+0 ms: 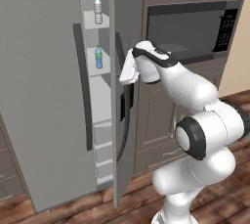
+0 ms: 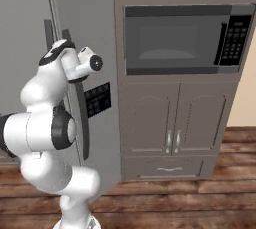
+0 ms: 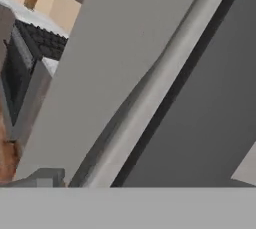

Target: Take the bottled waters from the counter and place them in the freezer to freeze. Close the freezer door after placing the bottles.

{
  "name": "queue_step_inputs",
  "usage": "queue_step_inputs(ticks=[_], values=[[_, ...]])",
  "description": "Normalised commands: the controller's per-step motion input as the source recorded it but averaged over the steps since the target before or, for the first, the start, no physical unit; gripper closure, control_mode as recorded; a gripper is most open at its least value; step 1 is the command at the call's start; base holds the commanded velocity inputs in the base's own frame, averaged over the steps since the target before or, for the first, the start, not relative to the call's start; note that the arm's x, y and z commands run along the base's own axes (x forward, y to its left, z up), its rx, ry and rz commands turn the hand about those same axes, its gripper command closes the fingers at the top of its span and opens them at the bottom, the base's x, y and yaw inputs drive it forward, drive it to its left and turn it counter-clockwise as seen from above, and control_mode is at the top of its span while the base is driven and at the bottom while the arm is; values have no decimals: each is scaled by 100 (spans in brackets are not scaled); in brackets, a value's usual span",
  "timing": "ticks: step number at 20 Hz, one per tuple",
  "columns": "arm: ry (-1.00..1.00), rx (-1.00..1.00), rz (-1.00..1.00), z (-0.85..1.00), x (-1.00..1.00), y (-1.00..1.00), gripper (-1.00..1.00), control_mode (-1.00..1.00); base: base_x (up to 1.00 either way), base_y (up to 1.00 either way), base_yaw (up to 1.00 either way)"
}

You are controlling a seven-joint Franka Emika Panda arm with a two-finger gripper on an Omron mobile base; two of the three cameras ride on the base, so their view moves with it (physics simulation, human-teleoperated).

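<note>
We see our jaws (image 1: 128, 74) spread wide, holding nothing, by the freezer (image 1: 44, 96) door's edge at 9 o'clock.

Showing no readable text: microwave keypad (image 2: 231, 40), dispenser panel (image 2: 97, 99) and bottle label (image 1: 98, 11) all blurring out.

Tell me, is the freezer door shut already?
No, in the left base view the freezer door stands ajar, with both bottles visible on white shelves through the gap.
</note>
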Motion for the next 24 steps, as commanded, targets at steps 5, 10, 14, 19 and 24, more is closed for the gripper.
queue_step_inputs(ticks=[5, 10, 14, 19, 24], values=[[-2, 5, -38, -7, 67, 85, -100, -100, 0, 0, 0], [8, 9, 0, -12, 90, 13, -100, -100, 0, 0, 0], [13, 10, 0, -16, 100, 3, -100, -100, 0, 0, 0], [17, 9, -7, -16, 100, 20, -100, -100, 0, 0, 0], [11, 0, -16, -23, 100, 64, -100, -100, 0, 0, 0]])
